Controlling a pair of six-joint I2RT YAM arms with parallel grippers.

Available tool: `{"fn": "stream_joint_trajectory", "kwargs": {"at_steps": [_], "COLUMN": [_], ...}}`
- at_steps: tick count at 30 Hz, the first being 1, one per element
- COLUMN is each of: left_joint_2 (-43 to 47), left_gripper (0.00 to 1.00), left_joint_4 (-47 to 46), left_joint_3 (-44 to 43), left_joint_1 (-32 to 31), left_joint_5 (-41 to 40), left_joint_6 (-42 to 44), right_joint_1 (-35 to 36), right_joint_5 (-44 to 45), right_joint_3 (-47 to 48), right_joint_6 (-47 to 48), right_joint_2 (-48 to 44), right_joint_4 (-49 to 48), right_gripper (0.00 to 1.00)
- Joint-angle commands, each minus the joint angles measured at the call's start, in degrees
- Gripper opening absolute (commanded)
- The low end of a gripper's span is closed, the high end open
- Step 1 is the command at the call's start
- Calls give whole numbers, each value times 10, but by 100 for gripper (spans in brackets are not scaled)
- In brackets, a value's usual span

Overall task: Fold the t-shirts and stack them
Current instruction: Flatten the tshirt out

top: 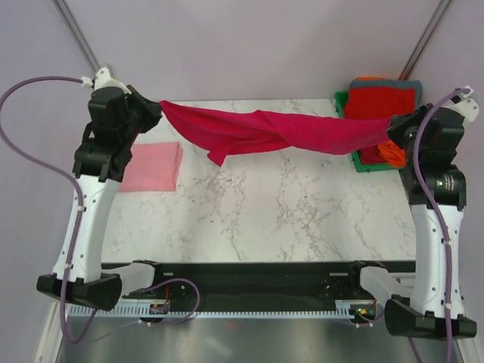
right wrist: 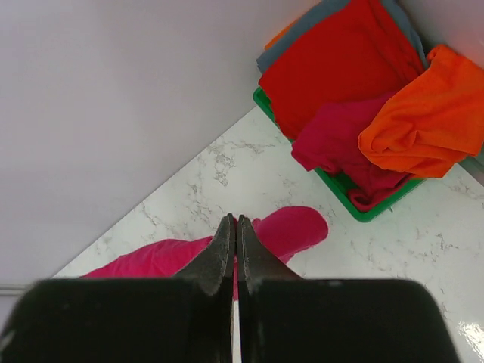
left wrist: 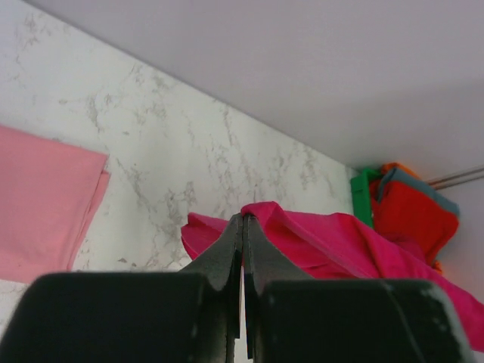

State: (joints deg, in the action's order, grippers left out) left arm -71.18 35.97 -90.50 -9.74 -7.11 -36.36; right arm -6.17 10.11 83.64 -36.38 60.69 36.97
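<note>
- Green bin point(top: 341, 100) – stands at the far right corner of the bench point(top: 287, 215), and the places below are told from it.
- Crimson shirt point(top: 265, 130) – held up off the bench, stretched in a loose twisted band from just in front of the bin to the far left side. One loose corner hangs down left of the middle.
- Left jaws: pressed together on the end of the crimson shirt that is farthest from the bin. In the left wrist view, the cloth bunches right at their tips.
- Right jaws: pinched shut on the other end of the same shirt, just beside the bin's front left edge.
- Pink shirt point(top: 155, 165): a folded rectangle lying flat on the bench, well apart from the bin on the opposite side.
- Inside the bin: a red shirt point(right wrist: 340, 64) on top of a grey shirt point(right wrist: 302, 34), with a magenta shirt point(right wrist: 333, 140) and an orange shirt point(right wrist: 423, 121) crumpled at the bin's near end, the orange one spilling over the rim.
</note>
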Motion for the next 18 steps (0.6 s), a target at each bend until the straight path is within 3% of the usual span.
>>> {"fn": "stream_joint_trajectory", "kwargs": {"at_steps": [1,6,9,11,14,18], "left_joint_2": [63,110,116,85,22,-79], "left_gripper": [2,2,2,2,2,2], "left_joint_4": [31,33,33,32,30,-5], "left_joint_3": [-37,-23,-5,6,22,82], "left_joint_1": [6,6,6,6,6,2], "left_joint_5": [-10,33,34,24,43,110], "left_joint_6": [1,-5,-5,-6,-13,-34], "right_joint_1": [-4,-4,-4,-4,-4,-4], "right_joint_5": [23,-27,-81,-142,-216,-177], "right_joint_3": [-34,-147,-154,-110,-10,97], "right_joint_6": [4,27,35,28,-10,-57], "right_joint_2": [-50,-130,-183,-182,-114,65], "right_joint_4": [22,39,44,43,28,20], "right_gripper": [0,0,0,0,0,0]}}
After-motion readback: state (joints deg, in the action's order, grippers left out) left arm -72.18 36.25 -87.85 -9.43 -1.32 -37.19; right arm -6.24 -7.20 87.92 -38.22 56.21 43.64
